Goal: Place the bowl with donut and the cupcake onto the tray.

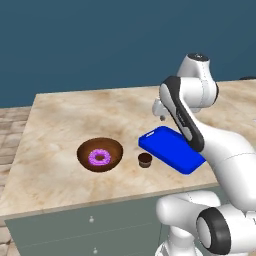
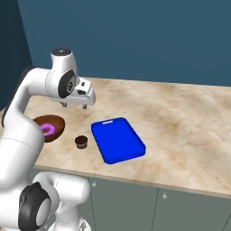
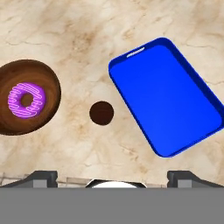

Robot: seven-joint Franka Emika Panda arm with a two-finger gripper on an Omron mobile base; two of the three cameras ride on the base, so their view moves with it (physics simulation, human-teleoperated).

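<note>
The dark-brown bowl [image 1: 114, 150] [image 2: 57, 122] [image 3: 47, 94] rests on the counter with the pink-iced donut [image 1: 99, 158] [image 2: 47, 130] [image 3: 16, 99] inside it. Just right of the bowl stands the small chocolate cupcake [image 1: 145, 160] [image 2: 81, 141] [image 3: 101, 113], apart from both bowl and tray. The blue tray [image 1: 167, 147] [image 2: 118, 140] [image 3: 166, 96] lies empty and angled, right of the cupcake. My gripper [image 1: 161, 116] [image 2: 73, 106] [image 3: 112, 177] hangs open well above the counter, behind the cupcake, pointing down. Its fingers [image 3: 41, 176] are spread wide with nothing between them.
The marble counter [image 1: 70, 110] [image 2: 180, 117] stretches wide behind and to the right of the tray. Its front edge runs close in front of the bowl, cupcake and tray, with grey cabinet drawers [image 1: 90, 225] below. A dark blue wall stands behind.
</note>
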